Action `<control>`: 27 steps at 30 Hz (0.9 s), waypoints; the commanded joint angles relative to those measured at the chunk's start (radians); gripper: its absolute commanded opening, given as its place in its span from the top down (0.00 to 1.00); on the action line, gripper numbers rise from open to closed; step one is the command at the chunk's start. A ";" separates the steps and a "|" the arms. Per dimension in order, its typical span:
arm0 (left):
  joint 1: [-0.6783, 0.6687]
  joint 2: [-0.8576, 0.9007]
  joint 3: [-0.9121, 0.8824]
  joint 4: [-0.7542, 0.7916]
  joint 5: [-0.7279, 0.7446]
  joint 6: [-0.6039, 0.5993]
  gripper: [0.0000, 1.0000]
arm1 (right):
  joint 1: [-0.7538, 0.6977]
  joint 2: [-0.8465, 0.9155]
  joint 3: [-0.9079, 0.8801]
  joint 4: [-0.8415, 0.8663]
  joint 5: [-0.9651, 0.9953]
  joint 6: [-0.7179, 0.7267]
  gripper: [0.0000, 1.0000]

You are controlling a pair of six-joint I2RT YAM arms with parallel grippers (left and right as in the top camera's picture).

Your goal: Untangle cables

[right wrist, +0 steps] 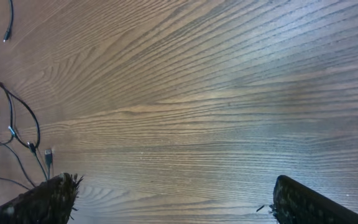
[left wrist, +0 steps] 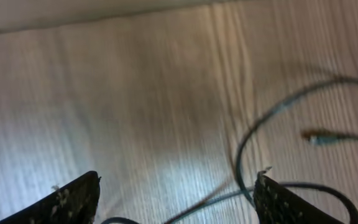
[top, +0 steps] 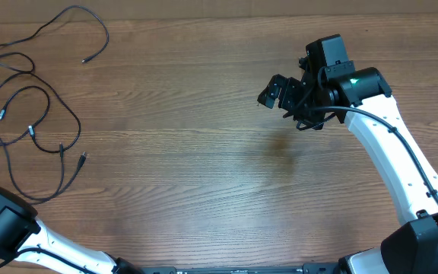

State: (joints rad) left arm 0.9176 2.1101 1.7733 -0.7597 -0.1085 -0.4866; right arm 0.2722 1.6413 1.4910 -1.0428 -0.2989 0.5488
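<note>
Right gripper (right wrist: pixel 176 183) hangs wide open and empty over the table (top: pixel 204 167). Left gripper (left wrist: pixel 179 180) has its jaws apart, nothing clamped, low over strands. Cables (top: pixel 30 131) lie far left in loose overlapping loops. Likely light, limp and thin; pinch mid-strand near a crossing, not the small plug (top: pixel 83 158).

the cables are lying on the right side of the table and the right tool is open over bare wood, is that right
Not quite: the cables are lying on the left side of the table, not the right, as the overhead view shows. The right tool is indeed open over bare wood.
</note>
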 commanded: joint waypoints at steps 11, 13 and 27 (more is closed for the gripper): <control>0.026 -0.124 0.010 0.031 -0.008 0.127 0.12 | 0.002 -0.005 0.002 0.012 0.010 0.000 0.00; 0.026 -0.181 0.010 0.043 0.012 0.128 0.13 | 0.002 -0.005 0.002 0.012 0.010 0.000 0.00; 0.010 -0.213 -0.083 -0.097 0.251 0.487 0.23 | 0.002 -0.005 0.002 -0.001 0.010 0.000 0.00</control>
State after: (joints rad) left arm 0.9329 1.8061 1.7599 -0.8650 0.1040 -0.0982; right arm 0.2718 1.6413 1.4910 -1.0443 -0.2985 0.5499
